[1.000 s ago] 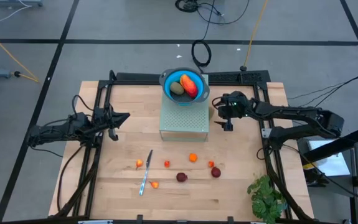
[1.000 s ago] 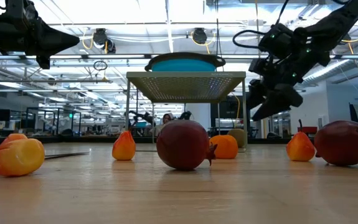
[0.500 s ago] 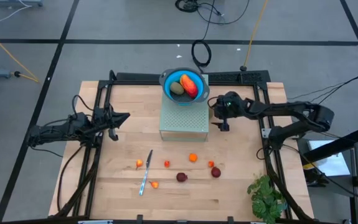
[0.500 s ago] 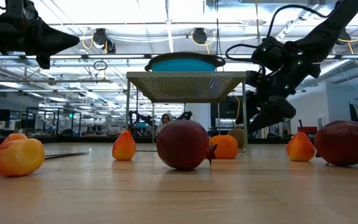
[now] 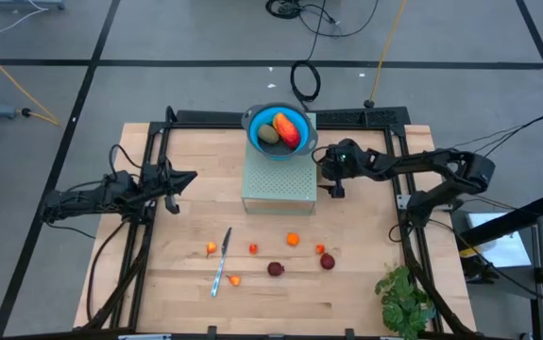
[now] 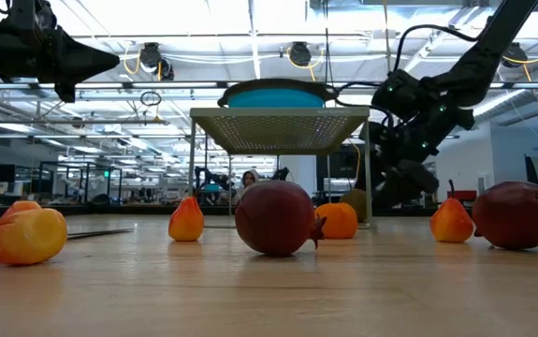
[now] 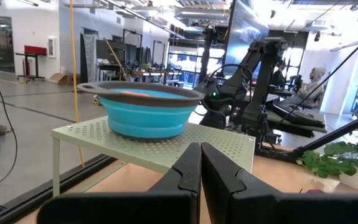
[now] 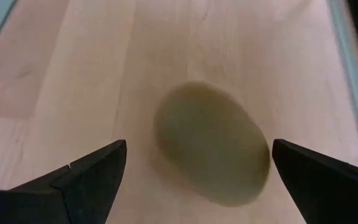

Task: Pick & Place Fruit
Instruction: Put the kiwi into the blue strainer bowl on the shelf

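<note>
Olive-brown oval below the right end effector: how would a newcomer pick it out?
Find the green perforated stand holding the blue bowl. Beside its right edge, the oval lies on the table under the open right end effector. Its lookalike sits inside the bowl.

The olive-brown oval point(image 8: 213, 144) is blurred and, seemingly, hidden in the overhead view.

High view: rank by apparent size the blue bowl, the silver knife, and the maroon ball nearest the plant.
1. blue bowl
2. silver knife, long but slim
3. maroon ball

No close calls between them.
</note>
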Robot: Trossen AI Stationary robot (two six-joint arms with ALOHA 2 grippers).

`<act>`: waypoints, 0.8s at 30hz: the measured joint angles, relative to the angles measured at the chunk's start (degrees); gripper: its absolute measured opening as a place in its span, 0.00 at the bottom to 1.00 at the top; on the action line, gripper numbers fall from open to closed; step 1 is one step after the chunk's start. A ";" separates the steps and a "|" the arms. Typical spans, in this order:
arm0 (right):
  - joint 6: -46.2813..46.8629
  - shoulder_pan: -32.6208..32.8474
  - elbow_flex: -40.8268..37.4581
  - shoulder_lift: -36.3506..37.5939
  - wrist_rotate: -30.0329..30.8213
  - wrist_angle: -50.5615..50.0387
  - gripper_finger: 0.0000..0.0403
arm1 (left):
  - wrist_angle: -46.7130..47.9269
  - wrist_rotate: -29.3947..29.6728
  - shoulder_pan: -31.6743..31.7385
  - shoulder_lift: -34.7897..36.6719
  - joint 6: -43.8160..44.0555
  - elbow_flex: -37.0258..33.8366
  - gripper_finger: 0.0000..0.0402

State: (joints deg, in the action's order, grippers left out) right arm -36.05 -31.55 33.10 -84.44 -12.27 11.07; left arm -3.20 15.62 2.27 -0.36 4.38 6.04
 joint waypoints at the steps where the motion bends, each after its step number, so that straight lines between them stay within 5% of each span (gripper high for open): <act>1: -0.28 0.00 -0.02 -0.47 -0.02 0.29 0.98 | 0.01 0.00 0.00 0.00 0.09 0.02 0.02; 24: -0.42 0.13 0.00 -1.30 -0.22 4.42 0.98 | -0.02 -0.02 0.02 0.00 0.43 0.02 0.02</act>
State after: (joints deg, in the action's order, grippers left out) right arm -36.47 -31.42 33.10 -85.73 -12.49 15.50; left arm -3.22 15.60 2.28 -0.36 4.80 6.07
